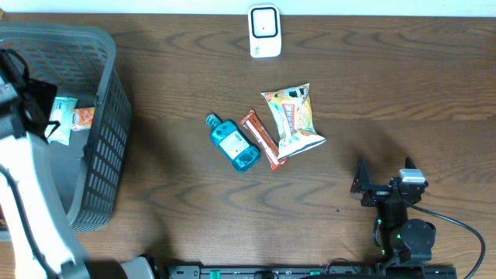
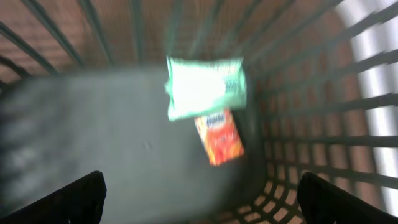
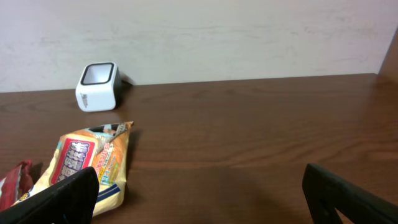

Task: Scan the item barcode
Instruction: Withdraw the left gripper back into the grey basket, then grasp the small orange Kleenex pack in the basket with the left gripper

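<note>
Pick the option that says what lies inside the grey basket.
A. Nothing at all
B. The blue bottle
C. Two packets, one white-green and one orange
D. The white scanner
C: the left wrist view shows a white-green packet overlapping an orange packet on the floor of the basket, while the blue bottle and the scanner sit out on the table.

The table [image 1: 403, 93] is dark woodgrain, the scanner [image 1: 264, 31] at twelve o'clock white. The bottle [image 1: 235, 145] is blue, the basket [image 1: 108, 116] grey lattice.
</note>
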You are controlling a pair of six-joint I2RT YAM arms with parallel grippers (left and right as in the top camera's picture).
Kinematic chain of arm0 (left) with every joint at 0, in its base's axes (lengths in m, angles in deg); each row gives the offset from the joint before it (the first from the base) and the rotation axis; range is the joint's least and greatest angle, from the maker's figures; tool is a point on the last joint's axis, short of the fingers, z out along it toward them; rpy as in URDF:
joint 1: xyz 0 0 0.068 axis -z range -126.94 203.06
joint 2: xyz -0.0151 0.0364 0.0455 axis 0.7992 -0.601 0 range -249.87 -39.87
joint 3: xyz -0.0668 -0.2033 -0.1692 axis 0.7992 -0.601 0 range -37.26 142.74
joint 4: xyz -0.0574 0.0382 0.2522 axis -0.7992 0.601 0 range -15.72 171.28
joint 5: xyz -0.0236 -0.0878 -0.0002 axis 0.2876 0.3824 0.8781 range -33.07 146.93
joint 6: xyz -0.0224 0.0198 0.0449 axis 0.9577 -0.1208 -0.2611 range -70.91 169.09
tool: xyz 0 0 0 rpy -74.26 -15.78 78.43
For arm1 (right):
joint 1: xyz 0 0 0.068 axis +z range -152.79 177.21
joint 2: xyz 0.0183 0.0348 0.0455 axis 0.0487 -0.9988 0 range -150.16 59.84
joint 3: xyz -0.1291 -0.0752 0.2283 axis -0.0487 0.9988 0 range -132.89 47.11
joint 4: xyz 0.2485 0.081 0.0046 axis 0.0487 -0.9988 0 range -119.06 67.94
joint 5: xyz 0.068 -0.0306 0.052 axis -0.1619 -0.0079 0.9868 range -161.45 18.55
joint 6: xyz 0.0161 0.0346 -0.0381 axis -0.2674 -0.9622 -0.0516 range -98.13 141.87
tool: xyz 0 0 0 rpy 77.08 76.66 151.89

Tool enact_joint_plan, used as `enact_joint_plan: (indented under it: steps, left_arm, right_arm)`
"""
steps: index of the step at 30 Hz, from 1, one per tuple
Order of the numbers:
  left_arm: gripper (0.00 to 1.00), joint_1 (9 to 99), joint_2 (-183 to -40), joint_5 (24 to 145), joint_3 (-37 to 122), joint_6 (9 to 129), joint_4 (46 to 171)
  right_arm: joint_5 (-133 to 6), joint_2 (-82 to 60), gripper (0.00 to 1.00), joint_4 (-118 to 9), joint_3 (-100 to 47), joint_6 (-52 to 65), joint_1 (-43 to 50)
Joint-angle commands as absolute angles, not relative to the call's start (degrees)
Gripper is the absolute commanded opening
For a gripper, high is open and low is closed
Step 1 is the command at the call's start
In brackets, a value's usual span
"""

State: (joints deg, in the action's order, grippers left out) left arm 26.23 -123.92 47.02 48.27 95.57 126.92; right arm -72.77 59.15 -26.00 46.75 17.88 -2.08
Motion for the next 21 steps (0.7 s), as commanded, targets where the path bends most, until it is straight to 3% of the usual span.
enact_joint_plan:
  steps: [1, 9, 21]
  left_arm:
    - [0.98, 25.2, -133.5, 60.0, 48.8, 102.7, 125.3]
    - [0.98, 26.6, -148.5, 60.4, 48.8, 105.0, 118.1]
    - [0.98, 26.8, -157.5, 60.5, 48.8, 104.9, 113.1]
  right_arm:
    - [-73.3, 59.4, 0.99, -26.2, 46.8, 18.5, -2.6]
    - [-73.3, 59.4, 0.99, -26.2, 46.8, 18.5, -2.6]
    - [-73.3, 59.4, 0.99, -26.2, 46.8, 18.5, -2.6]
